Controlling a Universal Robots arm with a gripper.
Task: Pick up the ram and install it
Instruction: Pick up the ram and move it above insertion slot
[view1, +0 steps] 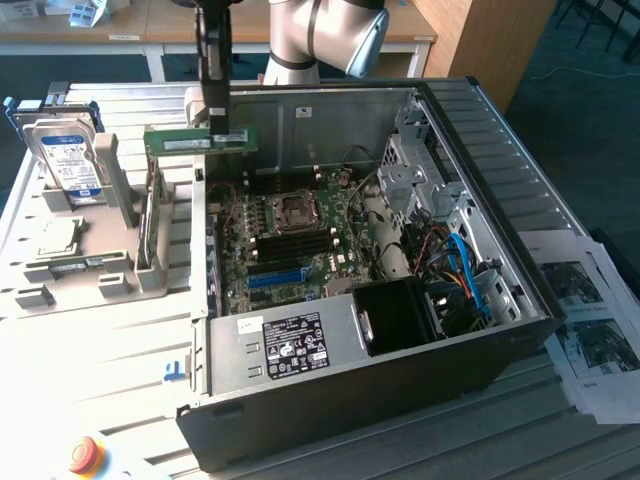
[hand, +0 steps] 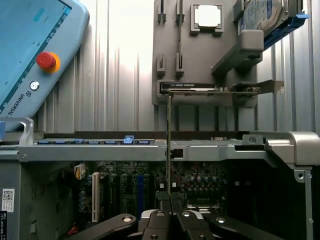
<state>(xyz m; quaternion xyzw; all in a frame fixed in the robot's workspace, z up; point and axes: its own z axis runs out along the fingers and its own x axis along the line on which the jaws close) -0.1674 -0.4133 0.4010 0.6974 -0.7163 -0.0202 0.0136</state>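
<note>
The ram (view1: 180, 141), a long green stick, hangs level in the air. My gripper (view1: 228, 134) pinches it near one end, fingers pressed onto its flat sides. It sits above the wall of the open computer case (view1: 480, 160) on the exterior view's left, and its free end reaches out over the grey parts holder (view1: 100, 270). Below, inside the case, lies the motherboard (view1: 290, 240). A hard drive (view1: 68, 160) stands in the holder, which rests on the counter (view1: 110, 340).
</note>
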